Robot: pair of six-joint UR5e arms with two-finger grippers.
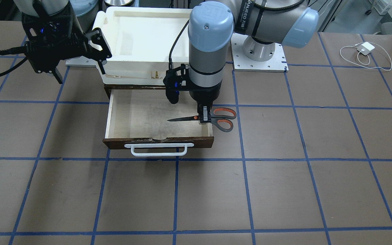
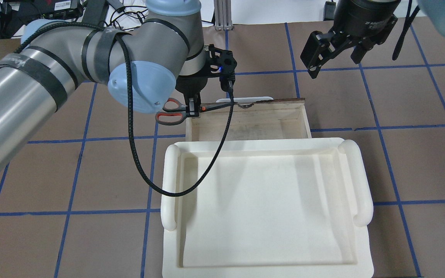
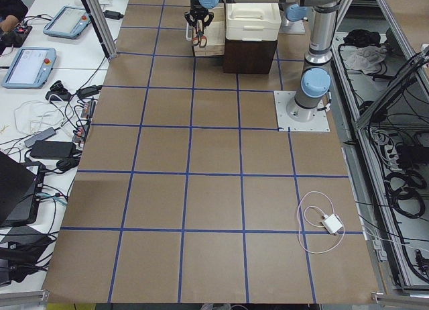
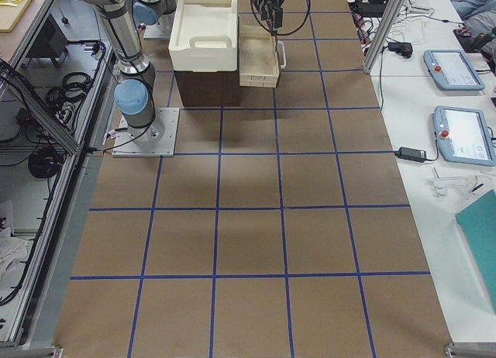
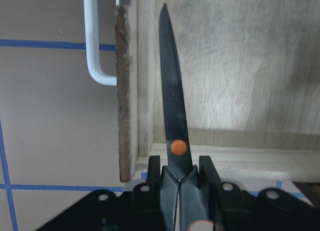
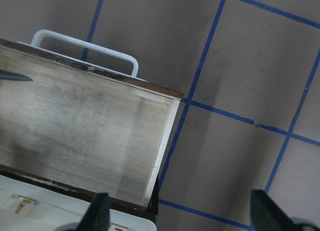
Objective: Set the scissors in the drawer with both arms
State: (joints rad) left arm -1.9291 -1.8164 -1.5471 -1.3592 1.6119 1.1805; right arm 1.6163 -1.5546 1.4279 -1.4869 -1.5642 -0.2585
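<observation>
The drawer (image 1: 112, 117) stands pulled open, with a pale wood interior (image 2: 253, 123) and a white bar handle (image 1: 158, 149). My left gripper (image 1: 204, 119) is shut on the scissors (image 1: 216, 119) near their pivot. It holds them level over the drawer's side wall: the blades point over the interior, the orange-lined handles (image 2: 170, 112) hang outside. The left wrist view shows the closed blade (image 5: 172, 116) and orange pivot over the drawer corner. My right gripper (image 1: 80, 56) is open and empty, raised beside the drawer (image 6: 90, 136); the blade tip (image 6: 17, 77) shows in its wrist view.
A cream-white plastic tray (image 2: 361, 247) sits on the cabinet above the drawer. A white charger with its cable (image 1: 366, 49) lies on the table past the left arm's base plate (image 1: 259, 66). Brown table surface with blue grid lines surrounds the drawer.
</observation>
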